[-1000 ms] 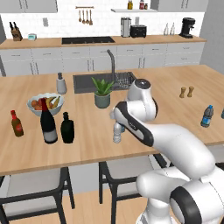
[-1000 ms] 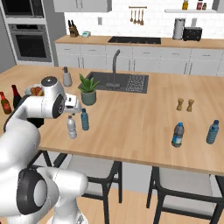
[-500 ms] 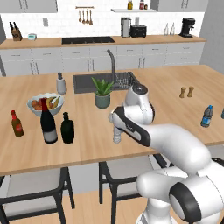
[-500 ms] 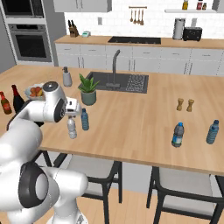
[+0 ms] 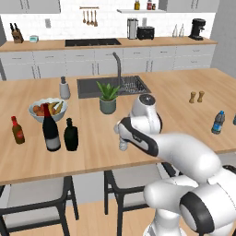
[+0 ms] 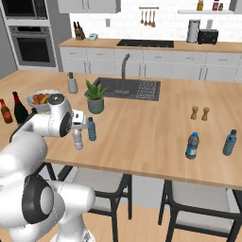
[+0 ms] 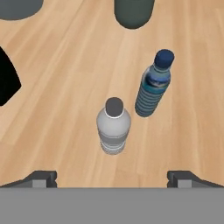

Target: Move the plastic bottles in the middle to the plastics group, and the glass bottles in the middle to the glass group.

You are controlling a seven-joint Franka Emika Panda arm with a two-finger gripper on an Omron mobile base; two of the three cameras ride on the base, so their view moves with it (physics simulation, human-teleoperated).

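Directly below the hand: two plastic bottles standing on the wooden counter (image 6: 142, 137).
Gripper (image 7: 112, 177) spread fully wide (holding nothing) above the clear bottle (image 7: 113, 126); the blue-tinted bottle (image 7: 153, 85) stands upright just beside it, apart; farther off, the squat black bottle (image 5: 70, 135) stands beside the wine bottle (image 5: 50, 128) and sauce bottle (image 5: 18, 130).

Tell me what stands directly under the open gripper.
The clear-whitish bottle stands upright on the wooden counter, with the blue bottle beside it. The counter around the bottles is visible.
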